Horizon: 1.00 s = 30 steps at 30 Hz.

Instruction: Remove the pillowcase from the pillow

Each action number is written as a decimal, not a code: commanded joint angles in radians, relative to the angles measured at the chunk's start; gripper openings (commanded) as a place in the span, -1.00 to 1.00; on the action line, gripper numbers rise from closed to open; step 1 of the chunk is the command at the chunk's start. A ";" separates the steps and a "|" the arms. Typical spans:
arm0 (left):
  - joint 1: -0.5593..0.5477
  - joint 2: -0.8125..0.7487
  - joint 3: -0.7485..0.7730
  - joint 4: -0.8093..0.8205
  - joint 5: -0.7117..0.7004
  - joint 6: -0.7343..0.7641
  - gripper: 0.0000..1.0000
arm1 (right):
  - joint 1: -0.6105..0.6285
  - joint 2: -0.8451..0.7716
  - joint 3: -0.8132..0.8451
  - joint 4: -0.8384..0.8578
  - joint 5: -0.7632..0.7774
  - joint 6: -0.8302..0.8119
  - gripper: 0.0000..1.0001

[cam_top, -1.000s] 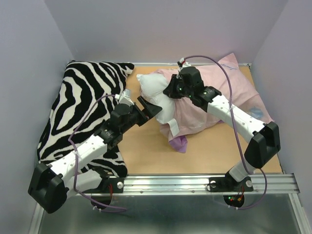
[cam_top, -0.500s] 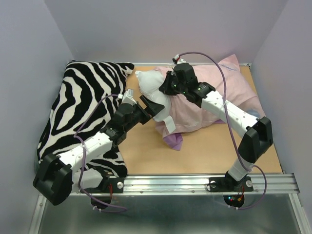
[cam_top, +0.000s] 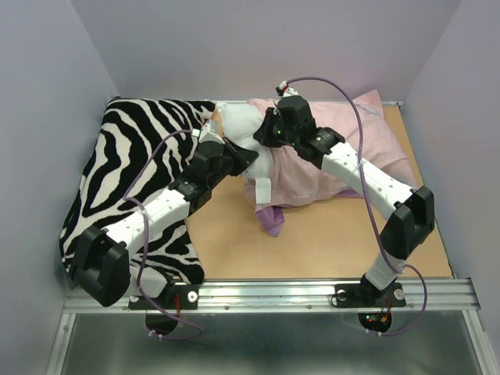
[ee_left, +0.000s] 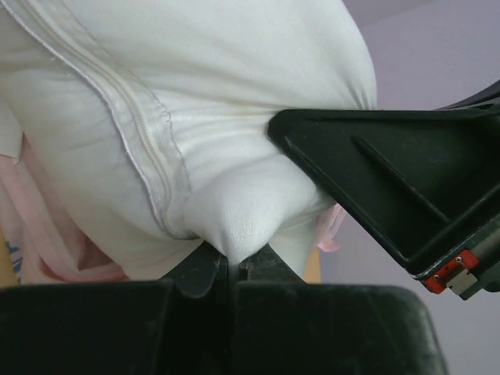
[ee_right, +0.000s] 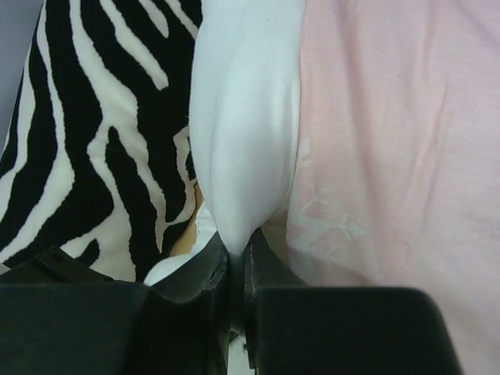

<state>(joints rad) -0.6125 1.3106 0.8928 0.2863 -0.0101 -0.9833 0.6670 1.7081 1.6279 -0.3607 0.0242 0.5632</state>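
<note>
The thin pillowcase [cam_top: 375, 125] lies with its pale pink inside showing and works like a bag. The plump plain white pillow [cam_top: 238, 125] is partly inside it. Only the pillow's left end sticks out of the open mouth. The rest is under the pink cloth.

They lie on the tan wooden table [cam_top: 328, 242], at the far side. The long way of the pillow runs left to right. Its bare end points left and touches the big black-and-white striped cushion [cam_top: 133, 156]. The closed end of the pillowcase points right.

The left gripper [cam_top: 242, 155] is clenched on the near side of the bare white end. In its own camera the left gripper [ee_left: 232, 269] pinches a little fold of the pillow [ee_left: 234, 94], next to a stitched seam [ee_left: 148, 133].

The right gripper [cam_top: 267, 137] is at the mouth of the bag. Up close, the right gripper [ee_right: 236, 254] is squeezed tight on a white fold of the pillow [ee_right: 242, 117]. The pink pillowcase [ee_right: 391, 156] touches that fold on the right side. I cannot tell if some pink cloth is caught too. A faint white snowflake [ee_right: 324, 219] shows through the pink. The striped cushion [ee_right: 78, 117] is on the left.

A purple flap [cam_top: 272, 220] peeks out under the near edge, and a small white tab [cam_top: 262, 190] hangs there. A big black robot part [ee_left: 406, 180] is cut off by the picture's edge.
</note>
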 commanded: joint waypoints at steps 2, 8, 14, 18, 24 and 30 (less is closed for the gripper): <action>0.045 0.000 0.075 0.010 -0.076 0.055 -1.00 | 0.037 -0.051 0.150 0.019 -0.020 -0.040 -0.21; 0.088 -0.036 0.049 -0.050 -0.083 0.071 -1.00 | 0.025 -0.183 0.081 -0.043 0.198 -0.131 0.69; 0.089 -0.059 0.021 -0.058 -0.079 0.092 -1.00 | -0.029 -0.353 -0.166 -0.058 0.298 -0.149 0.79; 0.094 -0.076 0.023 -0.064 -0.080 0.098 -1.00 | -0.101 -0.384 -0.304 -0.058 0.322 -0.152 0.79; 0.097 -0.062 0.044 -0.087 -0.074 0.109 -1.00 | -0.225 -0.410 -0.398 -0.058 0.310 -0.155 0.79; 0.099 -0.068 0.047 -0.085 -0.070 0.115 -1.00 | -0.250 -0.354 -0.428 -0.029 0.254 -0.134 0.81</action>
<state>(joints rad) -0.5217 1.2961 0.9092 0.1513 -0.0612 -0.8974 0.4202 1.3369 1.2072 -0.4496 0.3069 0.4232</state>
